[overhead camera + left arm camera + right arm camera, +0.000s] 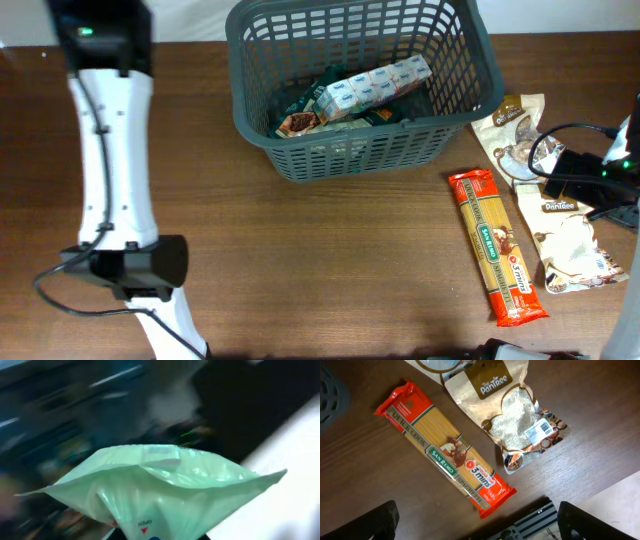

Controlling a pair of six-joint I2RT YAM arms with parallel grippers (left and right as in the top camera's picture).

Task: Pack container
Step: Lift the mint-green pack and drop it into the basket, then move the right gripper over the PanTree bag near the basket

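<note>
The container [365,150], a dark grey slotted basket, stands at the back centre of the table. Inside it lie a white and blue packet [375,85] and dark green packets [310,105]. A pale green plastic bag [165,485] fills the blurred left wrist view. My left gripper is shut on the bag's lower end, with its fingers hidden below it. In the overhead view my left arm [110,180] runs up the left side and its gripper is past the top edge. My right gripper [480,522] stands wide open above the bags to the right of a red spaghetti pack [445,455], holding nothing.
The spaghetti pack [497,247] lies right of the basket. Beside it is a brown and white Pantree bag [570,235] [512,415], and another pouch [512,125] lies behind that. The right arm [585,175] hangs over these bags near the table's right edge.
</note>
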